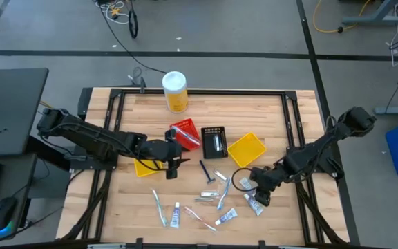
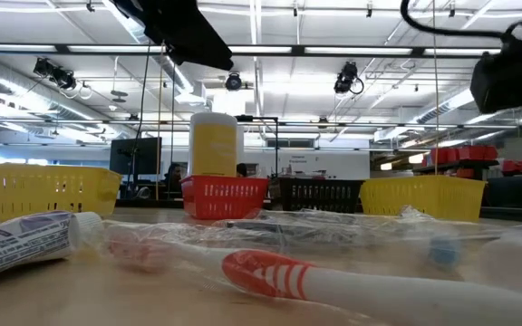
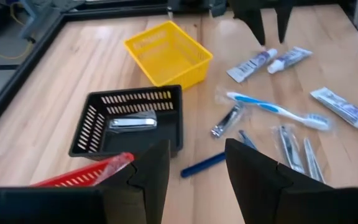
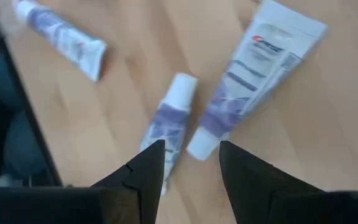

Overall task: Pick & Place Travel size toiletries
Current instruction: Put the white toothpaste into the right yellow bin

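Travel size toiletries lie loose on the near part of the wooden table: white tubes, wrapped toothbrushes and a blue-handled piece. My right gripper is open and points down over two white tubes with blue print near the table's right side. Its fingertips stand just above the larger tube's cap end. My left gripper is open and empty, hovering near the red bin. The black bin holds a wrapped silvery item.
A tall yellow canister with a white lid stands at the far edge. Red, black and yellow bins sit mid-table, with another yellow bin under my left arm. A looped black cable lies by the right gripper.
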Action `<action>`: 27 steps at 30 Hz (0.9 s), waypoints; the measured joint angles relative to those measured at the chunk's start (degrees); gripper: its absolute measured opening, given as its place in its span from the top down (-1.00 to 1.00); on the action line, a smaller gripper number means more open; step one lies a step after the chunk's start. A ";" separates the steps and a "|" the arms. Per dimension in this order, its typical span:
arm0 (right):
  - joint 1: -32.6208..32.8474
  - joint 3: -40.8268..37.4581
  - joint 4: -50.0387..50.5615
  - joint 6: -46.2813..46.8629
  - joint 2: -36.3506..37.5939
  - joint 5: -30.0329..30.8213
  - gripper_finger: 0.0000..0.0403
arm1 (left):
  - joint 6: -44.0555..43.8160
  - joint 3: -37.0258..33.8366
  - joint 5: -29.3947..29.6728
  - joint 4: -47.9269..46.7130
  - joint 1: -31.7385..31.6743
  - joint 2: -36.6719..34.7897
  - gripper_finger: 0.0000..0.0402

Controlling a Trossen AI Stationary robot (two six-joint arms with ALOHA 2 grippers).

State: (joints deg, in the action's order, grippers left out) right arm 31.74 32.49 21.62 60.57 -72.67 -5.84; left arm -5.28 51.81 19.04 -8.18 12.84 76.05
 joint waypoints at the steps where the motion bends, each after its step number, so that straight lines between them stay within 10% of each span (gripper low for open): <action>1: -0.02 0.00 0.17 0.38 -0.20 0.18 0.20 | -0.04 0.00 0.30 0.14 -0.05 0.00 0.18; 27: -0.44 0.19 -3.98 -6.40 -9.19 8.88 -0.14 | -1.79 0.02 0.20 0.04 -0.13 0.00 0.18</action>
State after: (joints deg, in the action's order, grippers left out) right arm 31.30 32.68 17.64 54.18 -81.86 3.04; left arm -7.07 51.83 19.25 -8.14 12.71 76.05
